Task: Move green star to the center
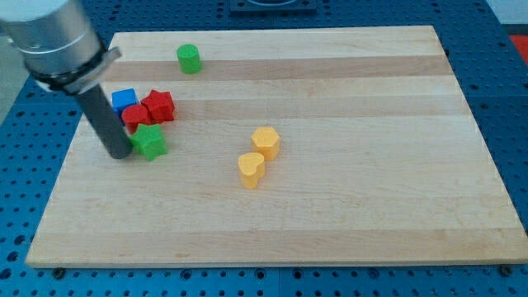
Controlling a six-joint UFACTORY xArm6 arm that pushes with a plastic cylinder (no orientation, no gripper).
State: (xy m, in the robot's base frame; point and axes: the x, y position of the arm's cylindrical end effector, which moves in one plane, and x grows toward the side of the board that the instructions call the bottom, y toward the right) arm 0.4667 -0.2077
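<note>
The green star (151,142) lies at the view's left on the wooden board (346,223). My tip (120,154) stands right at the star's left side, touching or nearly touching it. Just above the star sit a small red block (134,116), a red star-like block (157,106) and a blue block (124,100), packed close together. The board's middle lies to the right of the star, near the two yellow blocks.
A green cylinder-like block (189,58) stands near the view's top left. A yellow hexagon-like block (266,142) and a yellow heart-like block (252,169) sit close together near the board's middle. The arm's grey body (54,37) hangs over the top left corner.
</note>
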